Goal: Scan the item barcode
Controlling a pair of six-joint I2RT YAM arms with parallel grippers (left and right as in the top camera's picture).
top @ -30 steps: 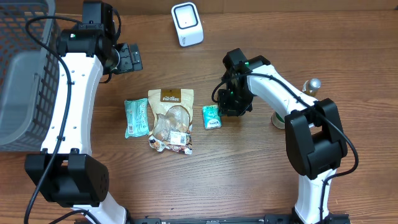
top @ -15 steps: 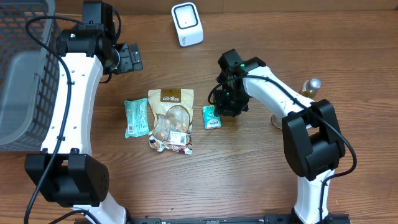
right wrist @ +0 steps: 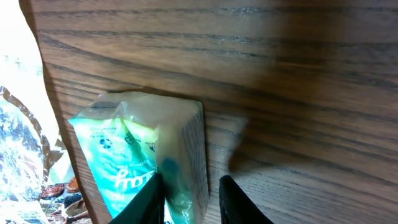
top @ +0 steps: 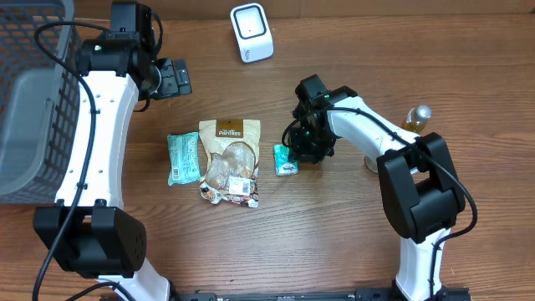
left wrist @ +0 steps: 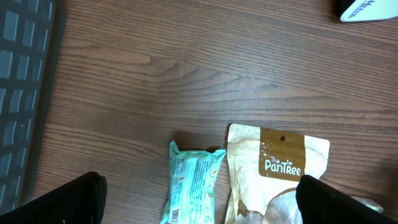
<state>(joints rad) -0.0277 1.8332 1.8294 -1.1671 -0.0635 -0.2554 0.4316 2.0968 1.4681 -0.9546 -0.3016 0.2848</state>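
The right gripper (right wrist: 189, 200) is holding its narrowed fingers open around the small green packet's edge. The packet is sitting on the wooden table (right wrist: 298, 93), just right of the PanTree pouch (top: 230, 155). Bare wood is lying open from there up to the white scanner (top: 252, 32). The left gripper (top: 173, 78) is hanging with its fingers spread wide between the wire basket (top: 33, 92) and the scanner, well apart from the teal packet (top: 182, 157).

The green packet (right wrist: 149, 155) runs off the right wrist view's bottom edge, its print blurred. In the left wrist view, the upper right corner clips the white scanner (left wrist: 367, 7).
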